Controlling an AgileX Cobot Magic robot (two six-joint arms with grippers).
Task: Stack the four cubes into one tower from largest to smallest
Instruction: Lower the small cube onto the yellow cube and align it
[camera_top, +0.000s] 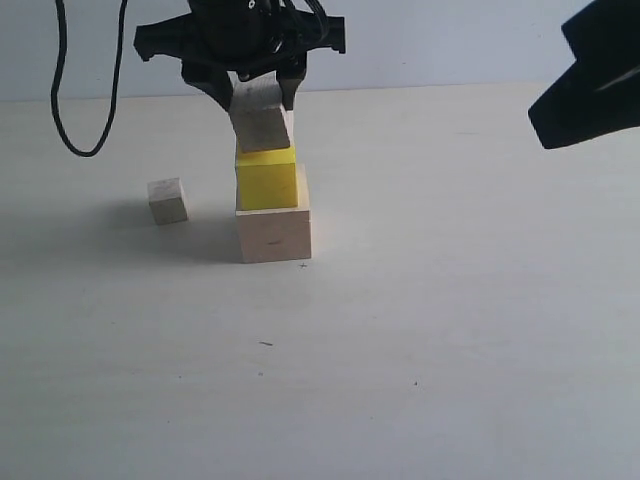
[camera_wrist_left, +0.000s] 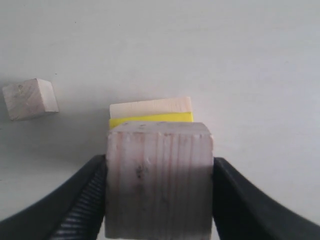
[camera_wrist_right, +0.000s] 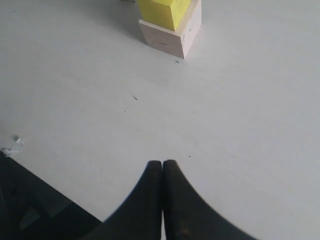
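In the exterior view, the left jaws grip a small pale wood cube (camera_top: 260, 115), a little tilted, directly over the mid-sized bright yellow cube (camera_top: 266, 178), which sits on the large pale wood cube (camera_top: 273, 235). I cannot tell whether the two touch. The other small pale wood cube (camera_top: 168, 200) lies at nine o'clock from this stack, well apart. I judge that the third cube is being placed; next it needs levelling, centring and a gentle release. In the left wrist view, the jaws press both sides of the held cube (camera_wrist_left: 159, 180), with the yellow cube (camera_wrist_left: 150, 118) just beyond it. In the right wrist view, the right jaws are pressed together and hold nothing. The pale surface (camera_wrist_right: 240, 125) has few marks, and a black cable hangs in front of the plain wall (camera_top: 450, 40).
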